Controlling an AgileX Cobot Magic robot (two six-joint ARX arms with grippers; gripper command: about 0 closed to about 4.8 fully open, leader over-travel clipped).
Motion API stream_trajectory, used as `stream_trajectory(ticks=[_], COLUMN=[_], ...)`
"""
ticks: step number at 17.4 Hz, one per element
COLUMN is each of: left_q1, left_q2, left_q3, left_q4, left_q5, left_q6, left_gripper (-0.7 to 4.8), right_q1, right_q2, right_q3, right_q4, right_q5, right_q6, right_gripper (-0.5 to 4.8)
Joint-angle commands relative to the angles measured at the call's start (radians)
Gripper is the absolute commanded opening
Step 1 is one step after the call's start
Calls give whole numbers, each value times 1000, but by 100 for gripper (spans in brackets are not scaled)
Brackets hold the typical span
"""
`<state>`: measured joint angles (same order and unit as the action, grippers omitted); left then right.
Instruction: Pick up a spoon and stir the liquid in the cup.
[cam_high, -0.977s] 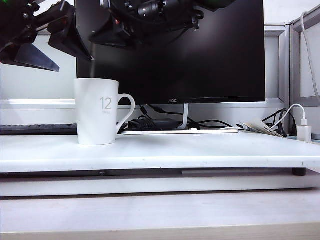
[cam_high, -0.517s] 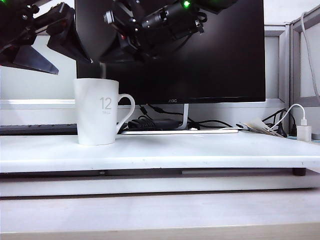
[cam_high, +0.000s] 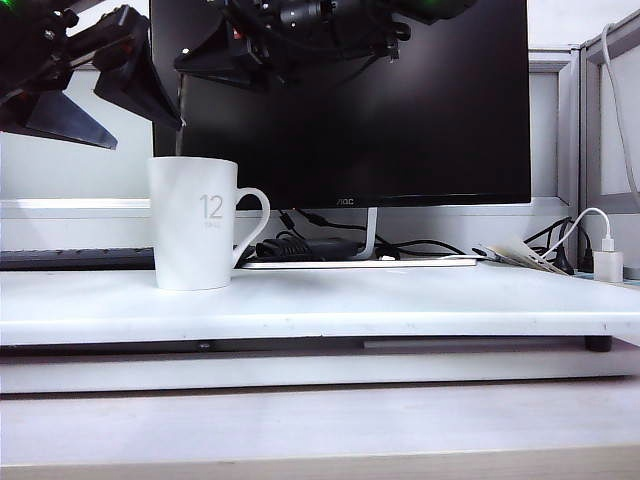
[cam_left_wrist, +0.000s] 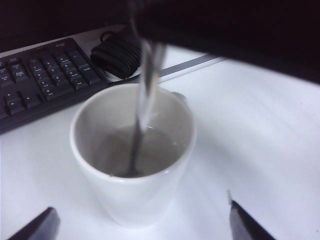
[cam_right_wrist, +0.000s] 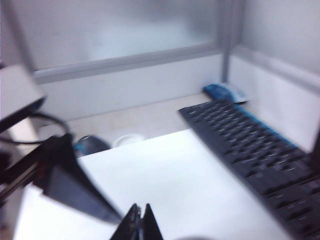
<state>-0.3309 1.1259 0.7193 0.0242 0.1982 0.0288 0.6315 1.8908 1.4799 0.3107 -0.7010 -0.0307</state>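
The white cup marked "12" stands on the left of the white shelf. From above, the cup holds clear liquid. The thin grey spoon drops straight into it, and the spoon looks blurred, its lower end under the liquid. My right gripper hangs above the cup, shut on the spoon's top, and the right gripper shows its tips pinched together. My left gripper hovers up and left of the cup, open and empty. The left gripper has fingers above the cup's rim without touching it.
A black monitor stands behind the cup, with a coiled cable at its foot. A black keyboard lies behind the cup at left. A white charger sits at far right. The shelf's front edge drops to a lower table.
The right gripper swung the spoon handle right across the cup's mouth, then back to the left side. The cup and the left gripper stayed put.
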Motion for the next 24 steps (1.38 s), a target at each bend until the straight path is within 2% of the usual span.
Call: stream_trajectory(ticks=[1, 3, 5, 6, 8, 11, 13, 16, 18, 19, 22, 24], left_q1=[1, 1, 1, 1, 1, 1, 1, 1, 1, 1, 1, 1], left_q2=[-3, -3, -3, -3, -3, -3, -3, -3, -3, -3, -3, -3], left_q3=[3, 3, 3, 3, 3, 3, 3, 3, 3, 3, 3, 3], left_q4=[7, 7, 7, 7, 8, 7, 8, 7, 7, 7, 8, 8], left_q5=[1, 1, 1, 1, 1, 1, 1, 1, 1, 1, 1, 1], left_q6=[1, 1, 0, 1, 1, 1, 1, 1, 1, 1, 1, 0], left_gripper=[479, 479, 479, 479, 479, 479, 479, 479, 479, 479, 479, 479], right_q1=[-2, -5, -5, -5, -5, 1, 2, 3, 0, 0, 0, -1], right_q2=[-6, -6, -6, -6, -6, -6, -6, -6, -6, -6, -5, -5], right_q3=[6, 6, 6, 6, 6, 6, 6, 6, 5, 5, 5, 5], right_q4=[-117, -179, -202, -177, -127, -8, 12, -42, -141, -170, -249, -195], right_q5=[-8, 18, 119, 192, 232, 202, 92, -2, 11, 38, 253, 269], right_q6=[4, -2, -29, -30, -30, -29, -29, -25, -27, -36, -136, -135], right_gripper=[-1, -2, -2, -2, -2, -1, -1, -1, -2, -1, -1, -1])
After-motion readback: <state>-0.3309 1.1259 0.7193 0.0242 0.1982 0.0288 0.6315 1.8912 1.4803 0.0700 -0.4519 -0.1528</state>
